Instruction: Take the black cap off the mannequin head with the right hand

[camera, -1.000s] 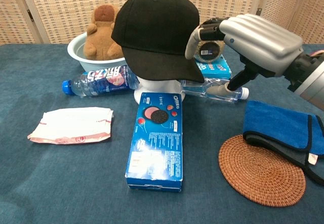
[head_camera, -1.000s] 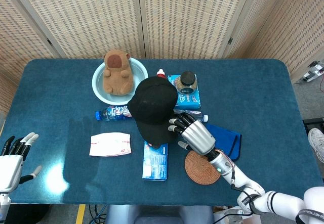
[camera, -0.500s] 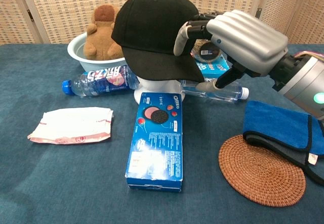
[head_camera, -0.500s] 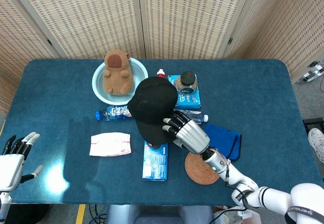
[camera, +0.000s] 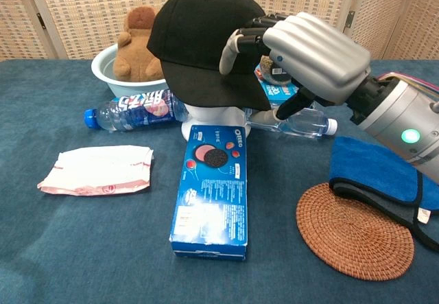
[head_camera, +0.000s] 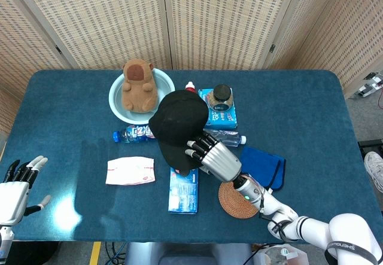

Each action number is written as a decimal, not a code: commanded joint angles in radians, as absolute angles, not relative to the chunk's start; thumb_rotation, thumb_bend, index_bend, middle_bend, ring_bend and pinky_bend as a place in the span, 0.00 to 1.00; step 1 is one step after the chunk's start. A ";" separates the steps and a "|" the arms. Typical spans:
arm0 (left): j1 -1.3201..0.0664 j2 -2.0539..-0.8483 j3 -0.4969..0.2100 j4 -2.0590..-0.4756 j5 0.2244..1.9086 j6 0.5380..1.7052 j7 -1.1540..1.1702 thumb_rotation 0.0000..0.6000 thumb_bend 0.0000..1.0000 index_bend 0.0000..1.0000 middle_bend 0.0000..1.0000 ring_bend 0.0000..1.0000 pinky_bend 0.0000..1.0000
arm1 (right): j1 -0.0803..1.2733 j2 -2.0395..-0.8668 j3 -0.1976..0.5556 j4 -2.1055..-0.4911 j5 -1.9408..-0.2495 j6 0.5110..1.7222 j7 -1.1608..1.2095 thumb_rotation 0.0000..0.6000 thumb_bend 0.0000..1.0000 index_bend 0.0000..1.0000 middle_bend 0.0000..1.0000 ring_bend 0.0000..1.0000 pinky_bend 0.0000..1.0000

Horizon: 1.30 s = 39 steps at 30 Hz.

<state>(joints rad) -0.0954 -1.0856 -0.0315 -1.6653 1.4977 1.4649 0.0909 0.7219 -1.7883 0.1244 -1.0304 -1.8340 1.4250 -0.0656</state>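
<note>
The black cap sits on the white mannequin head, whose base shows under the brim only in the chest view. My right hand is at the cap's brim side. Its fingers lie against the right side of the cap and touch it, while the thumb hangs just below the brim edge, not pinching it. My left hand stays open over the table's near left corner, holding nothing.
An Oreo box lies in front of the head. A woven coaster and a blue cloth lie under my right forearm. A water bottle, a white packet, a bowl with a plush, and a jar stand around.
My right hand has moved left onto the cap, fingers now against its right side. The cap has shifted slightly left. The left hand has barely moved.
</note>
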 commanded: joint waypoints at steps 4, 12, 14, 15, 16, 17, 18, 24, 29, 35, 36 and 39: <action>-0.095 -1.081 -0.030 -1.669 1.498 1.465 0.086 1.00 0.19 0.13 0.12 0.12 0.00 | 0.751 -1.819 0.129 -0.979 -1.838 1.446 -0.052 1.00 0.01 0.41 0.31 0.19 0.24; -0.094 -1.074 -0.028 -1.677 1.492 1.460 0.087 1.00 0.19 0.13 0.12 0.12 0.00 | 0.766 -1.843 0.124 -0.920 -1.841 1.489 -0.024 1.00 0.18 0.41 0.31 0.19 0.24; -0.095 -1.074 -0.028 -1.676 1.492 1.460 0.086 1.00 0.19 0.13 0.12 0.12 0.00 | 0.766 -1.844 0.122 -0.911 -1.839 1.498 -0.020 1.00 0.22 0.41 0.31 0.19 0.24; -0.095 -1.075 -0.028 -1.676 1.493 1.459 0.087 1.00 0.19 0.13 0.12 0.12 0.00 | 0.766 -1.845 0.123 -0.906 -1.836 1.503 -0.018 1.00 0.24 0.41 0.31 0.19 0.24; -0.096 -1.075 -0.028 -1.676 1.494 1.458 0.087 1.00 0.19 0.13 0.12 0.12 0.00 | 0.766 -1.845 0.124 -0.903 -1.834 1.508 -0.016 1.00 0.27 0.41 0.31 0.19 0.24; -0.096 -1.075 -0.028 -1.676 1.495 1.458 0.087 1.00 0.19 0.13 0.12 0.12 0.00 | 0.766 -1.845 0.125 -0.901 -1.832 1.513 -0.013 1.00 0.28 0.42 0.31 0.19 0.24; -0.097 -1.076 -0.028 -1.676 1.496 1.458 0.087 1.00 0.19 0.13 0.12 0.12 0.00 | 0.765 -1.845 0.125 -0.899 -1.828 1.519 -0.008 1.00 0.29 0.42 0.31 0.19 0.24; -0.097 -1.077 -0.026 -1.679 1.499 1.459 0.089 1.00 0.19 0.13 0.12 0.12 0.00 | 0.762 -1.838 0.121 -0.897 -1.820 1.538 0.000 1.00 0.37 0.45 0.33 0.20 0.24; -0.096 -1.076 -0.025 -1.681 1.502 1.462 0.090 1.00 0.19 0.13 0.12 0.12 0.00 | 0.761 -1.834 0.122 -0.899 -1.814 1.555 0.006 1.00 0.41 0.56 0.36 0.22 0.24; -0.096 -1.076 -0.024 -1.683 1.507 1.465 0.090 1.00 0.19 0.13 0.12 0.12 0.00 | 0.761 -1.827 0.126 -0.901 -1.807 1.573 0.011 1.00 0.45 0.73 0.40 0.24 0.24; -0.097 -1.075 -0.024 -1.683 1.507 1.464 0.091 1.00 0.19 0.13 0.12 0.12 0.00 | 0.762 -1.826 0.127 -0.903 -1.806 1.577 0.011 1.00 0.45 0.74 0.40 0.24 0.24; -0.098 -1.075 -0.024 -1.685 1.506 1.462 0.093 1.00 0.19 0.13 0.12 0.12 0.00 | 0.762 -1.823 0.131 -0.907 -1.801 1.584 0.014 1.00 0.45 0.75 0.41 0.24 0.24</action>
